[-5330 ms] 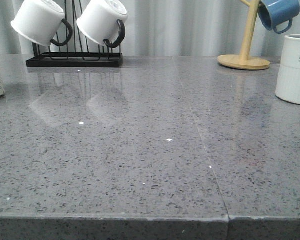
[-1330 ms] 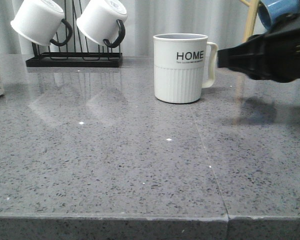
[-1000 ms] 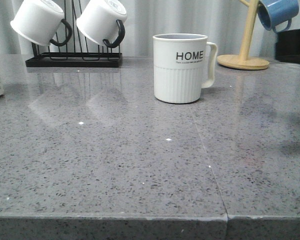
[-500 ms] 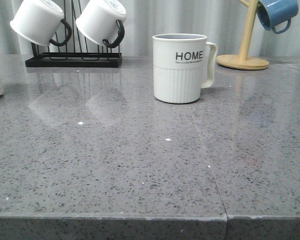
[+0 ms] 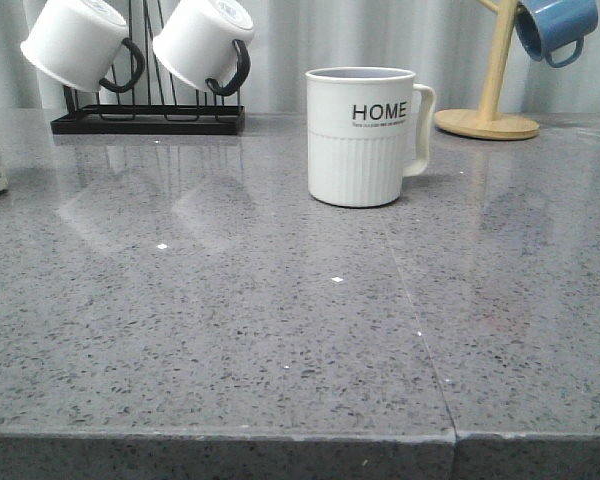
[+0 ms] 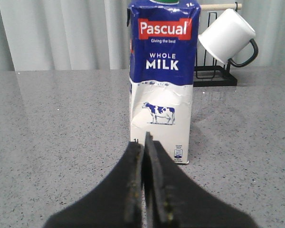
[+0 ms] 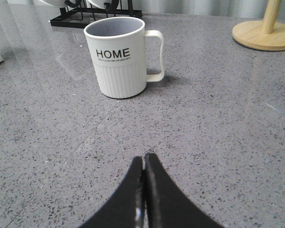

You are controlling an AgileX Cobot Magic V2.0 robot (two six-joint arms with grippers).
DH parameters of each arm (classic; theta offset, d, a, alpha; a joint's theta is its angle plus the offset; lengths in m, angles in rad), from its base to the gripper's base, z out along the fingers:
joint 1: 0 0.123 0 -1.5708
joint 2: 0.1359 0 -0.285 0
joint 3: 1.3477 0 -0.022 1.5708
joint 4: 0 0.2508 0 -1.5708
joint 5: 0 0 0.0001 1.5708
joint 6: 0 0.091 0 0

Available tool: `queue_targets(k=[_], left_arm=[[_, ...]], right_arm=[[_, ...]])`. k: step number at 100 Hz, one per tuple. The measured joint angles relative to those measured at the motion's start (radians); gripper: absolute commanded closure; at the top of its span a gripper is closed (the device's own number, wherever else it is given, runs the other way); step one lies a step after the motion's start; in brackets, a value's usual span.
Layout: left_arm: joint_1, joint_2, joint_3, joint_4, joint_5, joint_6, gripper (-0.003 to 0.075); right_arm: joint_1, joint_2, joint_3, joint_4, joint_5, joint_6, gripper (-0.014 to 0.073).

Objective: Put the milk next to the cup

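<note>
Tall blue-white cardboard milk carton upright at far left of speckled grey stone table, well apart frm ribbed white ceramic HOME mug mid-table, handle pointing right; left gripper & right gripper both closed, empty.

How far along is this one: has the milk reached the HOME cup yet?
Not yet. Looks done: the cup stands upright mid-table, handle toward the robot's right, with bare counter on both sides. In hand: nothing; the left gripper is shut and empty, pointing at the milk, which stands upright at the table's far left. The right gripper is shut, clear of the cup. Left: grasp the milk, carry it over, set it beside the cup.
</note>
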Motion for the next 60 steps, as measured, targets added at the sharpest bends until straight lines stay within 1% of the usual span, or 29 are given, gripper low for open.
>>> queue_targets(k=[8,20,22,26,31,34,36,37,38,39,40,41,43,44,45,46,47,48,53,60], left_arm=[[0.0,0.078,-0.07,0.0,0.046,0.0,0.0741],[0.0,0.216,-0.155,0.0,0.069,0.0,0.0736],[0.0,0.231,-0.162,0.0,0.071,0.0,0.0731],[0.0,0.276,-0.183,0.0,0.076,0.0,0.0697],[0.0,0.326,-0.202,0.0,0.076,0.0,0.0621],[0.0,0.36,-0.213,0.0,0.076,0.0,0.0544],[0.0,0.374,-0.216,0.0,0.073,0.0,0.0507],[0.0,0.386,-0.22,0.0,0.072,0.0,0.0468],[0.0,0.392,-0.22,0.0,0.069,0.0,0.0447],[0.0,0.405,-0.222,0.0,0.067,0.0,0.0405],[0.0,0.41,-0.225,0.0,0.064,0.0,0.0382],[0.0,0.421,-0.227,0.0,0.06,0.0,0.0336],[0.0,0.432,-0.229,0.0,0.052,0.0,0.029],[0.0,0.443,-0.229,0.0,0.049,0.0,0.0243],[0.0,0.448,-0.231,0.0,0.042,0.0,0.022],[0.0,0.458,-0.231,0.0,0.038,0.0,0.0174],[0.0,0.462,-0.231,0.0,0.034,0.0,0.0153],[0.0,0.472,-0.234,0.0,0.025,0.0,0.0111],[0.0,0.501,-0.236,-0.005,-0.005,0.0,0.0],[0.0,0.537,-0.238,-0.03,-0.052,0.0,0.0044]], right_arm=[[0.0,0.0,0.0,-0.001,0.0,0.0,0.0659],[0.0,0.0,0.0,-0.001,0.0,0.0,0.0659],[0.0,0.0,0.0,-0.002,0.0,0.0,0.0659],[0.0,0.0,0.0,-0.002,0.0,0.0,0.0659],[0.0,0.0,0.0,-0.002,0.0,0.0,0.0659],[0.0,0.0,0.0,-0.002,0.0,0.0,0.0659],[0.0,0.0,0.0,-0.002,0.0,0.0,0.0659],[0.0,0.0,0.0,-0.002,0.0,0.0,0.0659],[0.0,0.0,0.0,-0.002,0.0,0.0,0.0659],[0.0,0.0,0.0,-0.002,0.0,0.0,0.0659],[0.0,0.0,0.0,-0.002,0.0,0.0,0.0659],[0.0,0.0,0.0,-0.002,0.0,0.0,0.0659],[0.0,0.0,0.0,-0.002,0.0,0.0,0.0659],[0.0,0.0,0.0,-0.002,0.0,0.0,0.0659],[0.0,0.0,0.0,-0.002,0.0,0.0,0.0659],[0.0,0.0,0.0,-0.002,0.0,0.0,0.0659],[0.0,0.0,0.0,-0.002,0.0,0.0,0.0659],[0.0,0.0,0.0,-0.002,0.0,0.0,0.0659],[0.0,0.0,0.0,-0.002,0.0,0.0,0.0659],[0.0,0.0,0.0,-0.002,0.0,0.0,0.0659]])
